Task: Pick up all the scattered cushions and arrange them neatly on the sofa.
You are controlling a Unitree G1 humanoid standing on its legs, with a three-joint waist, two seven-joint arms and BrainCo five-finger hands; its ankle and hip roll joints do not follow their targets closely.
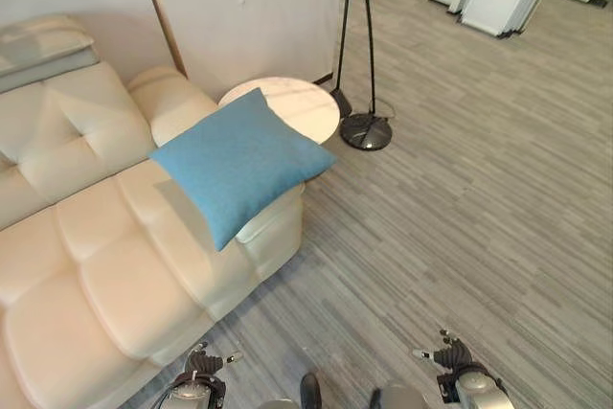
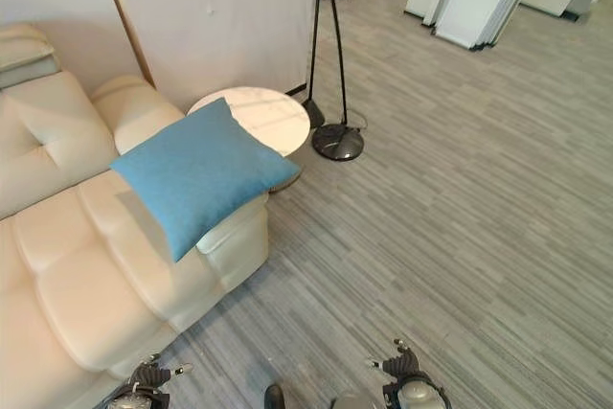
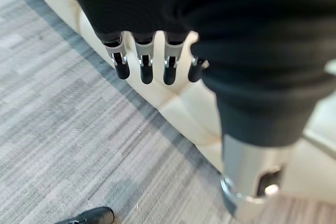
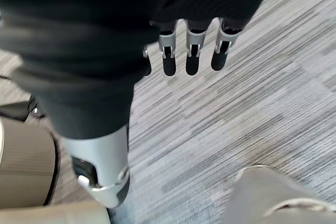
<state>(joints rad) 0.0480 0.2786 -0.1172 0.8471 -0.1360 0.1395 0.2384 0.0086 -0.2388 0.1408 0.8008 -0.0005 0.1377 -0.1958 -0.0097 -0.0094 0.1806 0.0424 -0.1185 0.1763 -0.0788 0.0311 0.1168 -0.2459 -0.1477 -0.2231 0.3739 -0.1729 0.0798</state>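
- Resting on the end of the cream sofa (image 1: 115,256), the blue cushion (image 1: 239,162) lies flat but turned like a diamond. One corner hangs over the armrest toward the round tabletop (image 1: 297,102) just beside the sofa.
- I judge this cushion is on the sofa but not yet neat, because it sits on the edge of the seat and not against the backrest.
- The left hand (image 3: 144,59) hangs low next to the sofa front, with the fingers straight and relaxed, holding nothing.
- The right hand (image 4: 191,51) hangs over the grey floor (image 1: 479,189), also with relaxed fingers and nothing in it.
- Both hands are well apart from the cushion, so a reach is needed first.
- A black lamp stand (image 1: 367,129) is on the floor near the tabletop; the arm can't touch it from here.
- No container is in the scene.
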